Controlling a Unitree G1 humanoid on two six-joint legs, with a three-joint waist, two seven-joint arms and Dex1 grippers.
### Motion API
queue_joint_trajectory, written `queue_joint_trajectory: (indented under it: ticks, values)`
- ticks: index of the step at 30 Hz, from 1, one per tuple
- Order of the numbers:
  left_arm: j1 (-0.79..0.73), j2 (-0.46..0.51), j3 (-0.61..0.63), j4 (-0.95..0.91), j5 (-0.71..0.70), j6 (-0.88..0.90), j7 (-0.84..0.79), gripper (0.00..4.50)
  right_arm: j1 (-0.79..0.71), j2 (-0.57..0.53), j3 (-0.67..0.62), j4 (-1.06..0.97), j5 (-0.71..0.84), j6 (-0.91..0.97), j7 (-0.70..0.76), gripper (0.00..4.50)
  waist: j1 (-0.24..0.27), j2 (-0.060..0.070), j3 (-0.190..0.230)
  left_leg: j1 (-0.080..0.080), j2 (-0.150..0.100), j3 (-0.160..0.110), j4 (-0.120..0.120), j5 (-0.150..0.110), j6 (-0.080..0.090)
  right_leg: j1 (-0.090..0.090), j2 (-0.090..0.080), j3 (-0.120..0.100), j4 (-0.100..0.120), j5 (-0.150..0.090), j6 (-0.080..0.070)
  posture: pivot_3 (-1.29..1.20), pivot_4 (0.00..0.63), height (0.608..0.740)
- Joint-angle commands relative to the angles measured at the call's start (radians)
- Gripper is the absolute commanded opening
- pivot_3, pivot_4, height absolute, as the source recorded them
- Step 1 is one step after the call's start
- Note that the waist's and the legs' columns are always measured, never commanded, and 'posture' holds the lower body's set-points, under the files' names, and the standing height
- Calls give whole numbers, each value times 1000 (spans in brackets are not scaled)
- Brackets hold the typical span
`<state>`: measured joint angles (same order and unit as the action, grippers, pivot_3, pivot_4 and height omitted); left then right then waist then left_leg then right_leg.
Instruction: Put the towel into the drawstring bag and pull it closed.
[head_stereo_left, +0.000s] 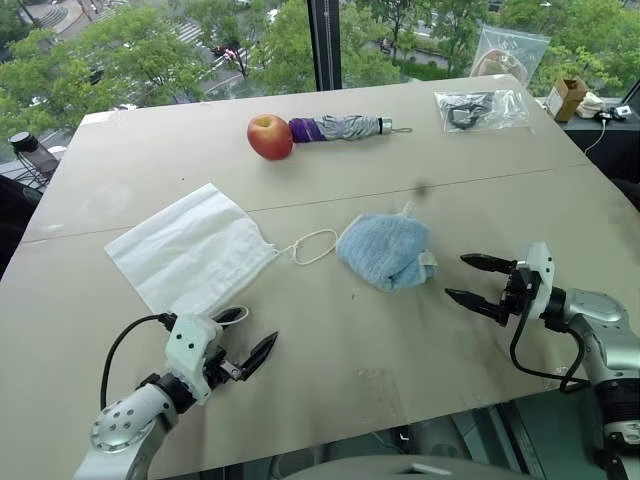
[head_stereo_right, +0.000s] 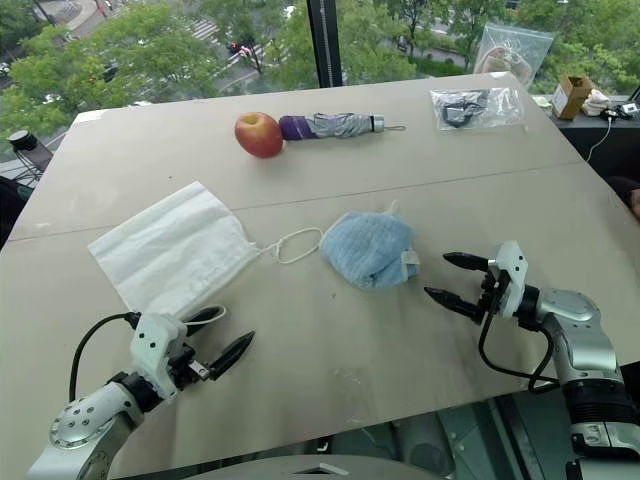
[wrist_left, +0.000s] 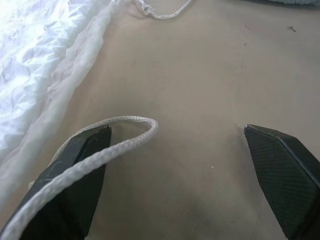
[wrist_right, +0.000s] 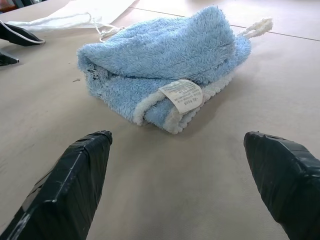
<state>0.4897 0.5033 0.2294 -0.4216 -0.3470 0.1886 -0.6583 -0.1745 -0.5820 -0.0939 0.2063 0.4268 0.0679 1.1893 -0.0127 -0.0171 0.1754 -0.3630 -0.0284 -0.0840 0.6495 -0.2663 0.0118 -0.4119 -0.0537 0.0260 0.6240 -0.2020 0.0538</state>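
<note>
The light-blue towel (head_stereo_left: 384, 250) lies bunched at the table's middle, its white tag (wrist_right: 182, 95) facing my right gripper (head_stereo_left: 472, 278). That gripper stands open a short way to the towel's right, nothing between its fingers. The white drawstring bag (head_stereo_left: 188, 248) lies flat to the towel's left, one cord loop (head_stereo_left: 314, 246) reaching toward the towel. My left gripper (head_stereo_left: 250, 336) is open just in front of the bag's near corner. In the left wrist view a second cord loop (wrist_left: 125, 135) lies across one finger (wrist_left: 75, 175), not gripped.
A red apple (head_stereo_left: 269, 136) and a purple-grey folded umbrella (head_stereo_left: 345, 127) lie at the back of the table (head_stereo_left: 330, 390). Clear plastic bags (head_stereo_left: 483, 108) sit at the back right, with a small box (head_stereo_left: 566, 96) beyond the corner. A window runs behind.
</note>
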Motion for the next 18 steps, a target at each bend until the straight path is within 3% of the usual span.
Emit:
queue_joint_trajectory:
  ticks: [1,18]
  values:
    - [56,7,-18,-34,-6,-5,-31,4381,7,-22,-12,-14,-3,-20,13,4500,0,0,0,0,0,0,0,0,0,0,0,0,0,0,0,0,150,740]
    - [120,-2,-30,-85,-30,-21,-41,4381,-9,-19,-12,35,-16,-56,34,4500,0,0,0,0,0,1,0,0,0,0,0,0,0,0,0,0,150,740]
